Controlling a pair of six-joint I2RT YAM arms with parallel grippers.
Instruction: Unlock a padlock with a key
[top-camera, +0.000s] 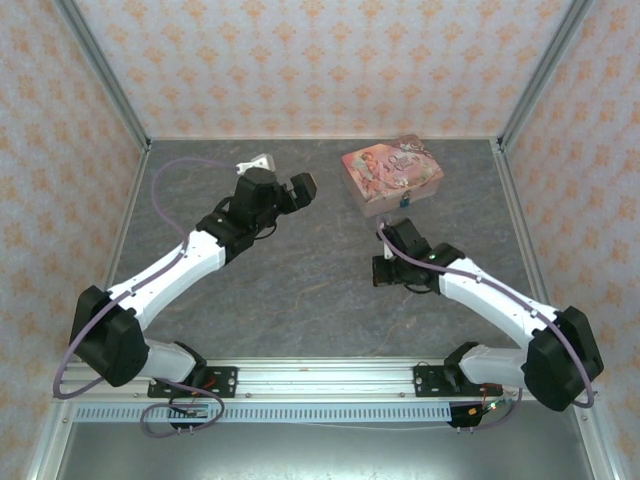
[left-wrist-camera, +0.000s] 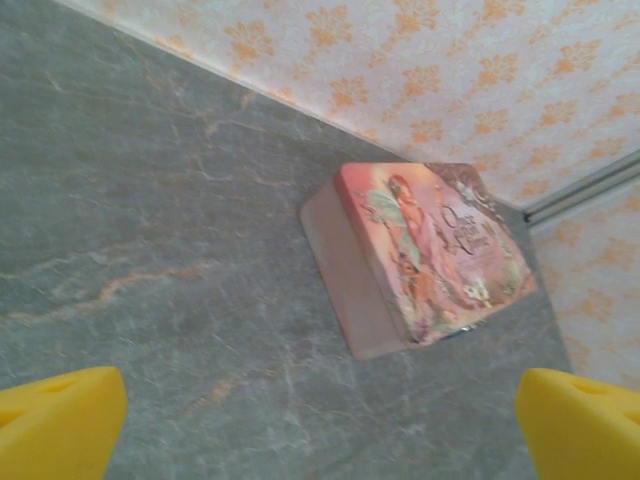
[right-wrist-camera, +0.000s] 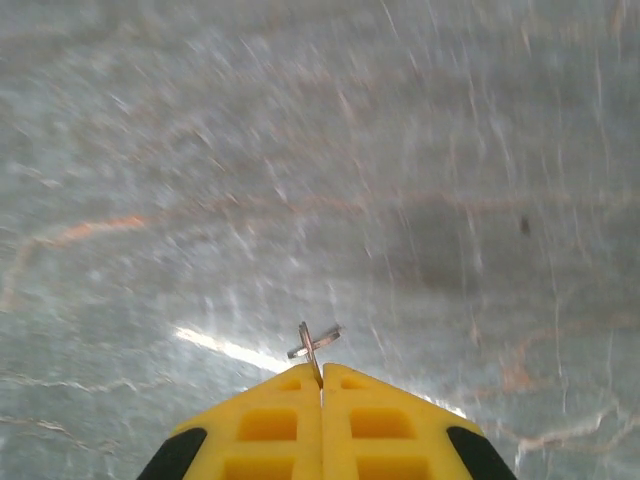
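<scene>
My right gripper (right-wrist-camera: 322, 378) is shut on a small metal key (right-wrist-camera: 315, 345), whose tip sticks out past the yellow fingertips above the bare grey tabletop. In the top view the right gripper (top-camera: 382, 270) hangs a little in front of the pink illustrated box (top-camera: 390, 175). A tiny teal-blue padlock (top-camera: 405, 202) sits at that box's near edge. My left gripper (top-camera: 300, 187) is to the left of the box, raised and pointing toward it. Its yellow fingers (left-wrist-camera: 60, 425) stand wide apart with nothing between them, and the pink box (left-wrist-camera: 420, 255) lies ahead of the left gripper (left-wrist-camera: 320, 430).
A small white camera mount sits on the left arm's wrist. Patterned walls and metal posts close in the grey table (top-camera: 320, 290) on three sides. Open tabletop lies between the two arms.
</scene>
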